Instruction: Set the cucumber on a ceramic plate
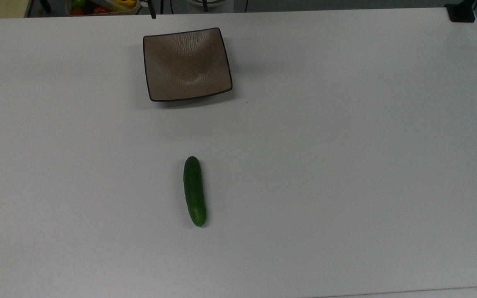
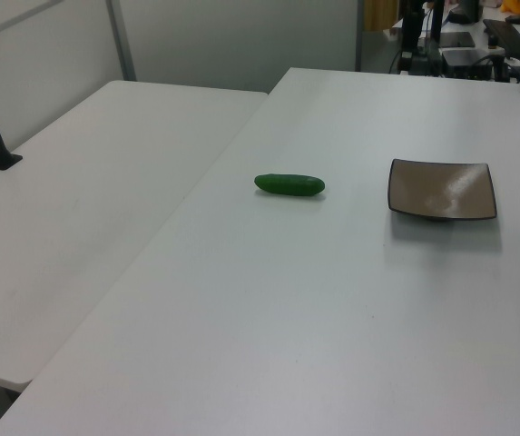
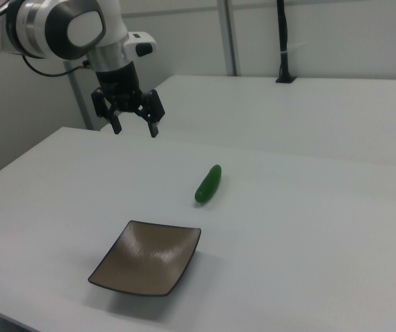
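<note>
Gripper: one gripper (image 3: 135, 128) is hanging above the table in the right view, up toward the right view's left, pointing down with its two fingers (image 3: 154, 128) spread apart and nothing sitting between them.
Arm: one white arm (image 3: 66, 28) is reaching in from the right view's upper left, carrying the gripper well clear of both the cucumber and the plate.
Cucumber: one dark green cucumber (image 1: 194, 191) is lying flat on the bare table, not on the plate; in the top view it is running almost straight up and down the picture, below the plate and well apart from it. In the left view it (image 2: 289, 185) is lying to the left of the plate; in the right view it (image 3: 209, 183) is lying beyond the plate, to the gripper's lower right.
Plate: one square brown plate (image 1: 187, 64) with a thin dark rim is sitting with nothing on it, near the top view's upper edge; it is also showing in the left view (image 2: 442, 190) and the right view (image 3: 147, 257).
Tables: two white tables are standing side by side, the near one (image 2: 332, 309) holding both things and a second one (image 2: 87, 209) at the left view's left.
Bin: one container of coloured items (image 1: 102, 6) is peeking in at the top view's upper edge.
</note>
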Tool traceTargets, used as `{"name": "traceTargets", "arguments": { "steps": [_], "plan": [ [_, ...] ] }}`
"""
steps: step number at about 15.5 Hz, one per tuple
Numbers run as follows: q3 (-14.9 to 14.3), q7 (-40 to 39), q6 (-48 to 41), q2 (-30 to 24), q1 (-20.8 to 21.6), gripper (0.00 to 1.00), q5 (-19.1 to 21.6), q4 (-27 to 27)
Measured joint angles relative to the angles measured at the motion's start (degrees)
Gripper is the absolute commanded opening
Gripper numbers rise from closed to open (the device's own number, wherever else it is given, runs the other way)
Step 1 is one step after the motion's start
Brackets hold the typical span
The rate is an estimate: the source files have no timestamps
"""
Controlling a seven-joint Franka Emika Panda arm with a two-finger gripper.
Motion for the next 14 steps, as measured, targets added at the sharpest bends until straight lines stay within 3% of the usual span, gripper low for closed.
{"name": "traceTargets", "arguments": {
  "steps": [14],
  "plan": [
    [0.13,-0.50,0.38,0.97,0.46,1.00,0.00,-0.10]
  ]
}}
